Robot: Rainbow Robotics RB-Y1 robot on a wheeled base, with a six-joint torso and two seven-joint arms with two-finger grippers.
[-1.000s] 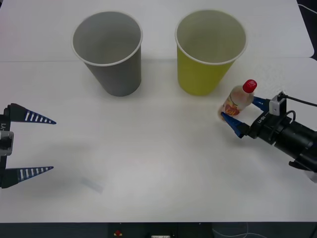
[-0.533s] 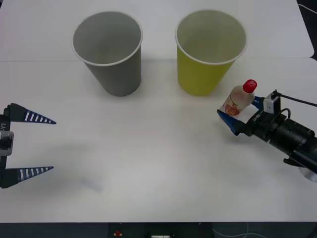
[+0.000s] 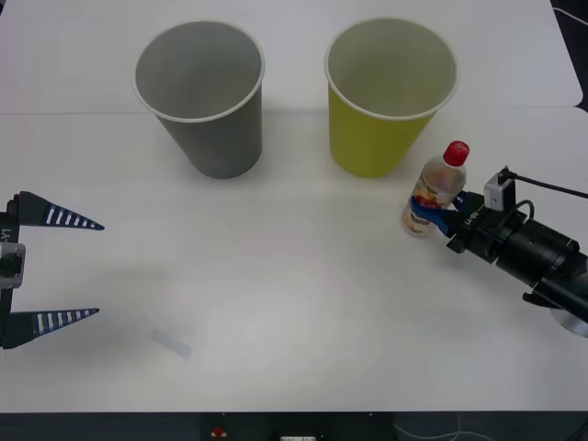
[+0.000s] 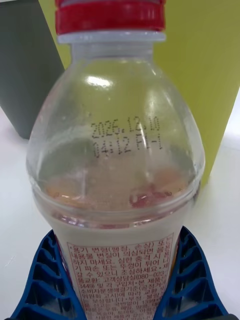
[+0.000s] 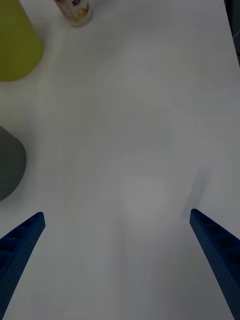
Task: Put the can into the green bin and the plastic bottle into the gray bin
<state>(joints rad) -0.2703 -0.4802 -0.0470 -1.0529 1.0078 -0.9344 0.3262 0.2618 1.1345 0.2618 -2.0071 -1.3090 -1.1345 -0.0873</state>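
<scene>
Down at the near left edge of the smooth white table (image 3: pixel 294 303), the left gripper (image 3: pixel 64 268) hangs with its two blue ribbed fingers spread wide apart and nothing between them; the left wrist view shows those tapered tips at either corner over bare tabletop.

Moving across to the right side, the right gripper (image 3: pixel 439 212) reaches in on its black cylindrical arm, and its two blue ribbed fingers (image 4: pixel 192 280) are pressed against both sides of the small clear plastic bottle with a red screw cap and a red-orange-and-white label (image 3: pixel 435 189). The right wrist view has the bottle upright between the fingers, gripped low on the labelled part, its rounded clear shoulder and ridged red cap rising above them, a printed date on the plastic and pale liquid inside. One bottle, and it stands on the table just in front of the green bin, slightly to that bin's right.

Farther back stand two cup-shaped bins, side by side and apart, both tapering downward with white rims: the large yellow-green cup-shaped bin (image 3: pixel 381 119) on the right with a pale inside, and the large gray cup-shaped bin (image 3: pixel 209 115) on the left. Both stand upright with open mouths.
</scene>
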